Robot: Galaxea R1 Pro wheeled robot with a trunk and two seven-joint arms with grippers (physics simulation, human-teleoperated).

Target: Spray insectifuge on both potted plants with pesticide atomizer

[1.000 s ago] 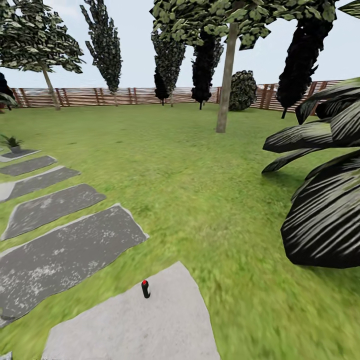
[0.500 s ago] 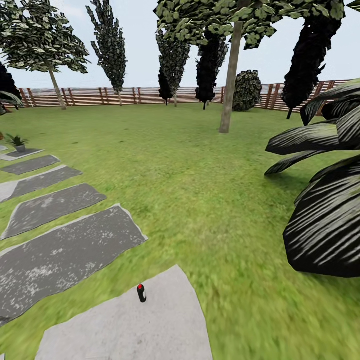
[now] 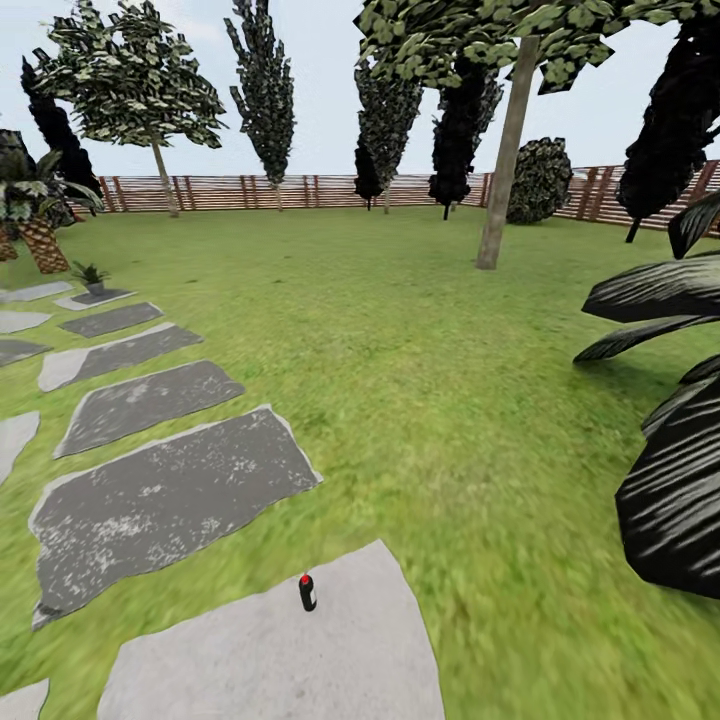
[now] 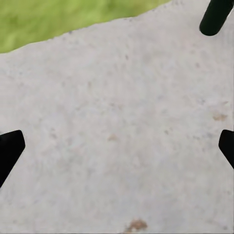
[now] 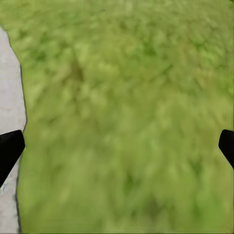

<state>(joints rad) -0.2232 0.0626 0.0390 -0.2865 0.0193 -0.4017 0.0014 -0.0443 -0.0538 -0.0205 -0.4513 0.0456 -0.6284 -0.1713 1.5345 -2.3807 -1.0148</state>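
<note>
The pesticide atomizer (image 3: 307,592), a slim black cylinder with a red tip, stands upright on a pale grey stone slab (image 3: 280,660) close in front of me in the garden. In the left wrist view a black cylinder (image 4: 216,14) that looks like the atomizer stands at the slab's edge, beyond my left gripper (image 4: 117,146), which is open over bare stone. My right gripper (image 5: 117,146) is open above grass beside the slab's edge (image 5: 7,87). One potted plant (image 3: 93,275), a small green rosette in a grey pot, sits far off at the end of the stepping stones.
Dark grey stepping stones (image 3: 170,490) run away to the left across the lawn. A big dark striped-leaf bush (image 3: 680,470) crowds the right side. A palm with a scaly trunk (image 3: 38,235) stands far left. A tree trunk (image 3: 500,170) and a brown slatted fence (image 3: 300,190) lie beyond.
The whole view has swung to the left: the bush has slid toward the right edge and the palm has come into sight. The atomizer still stands on the slab.
</note>
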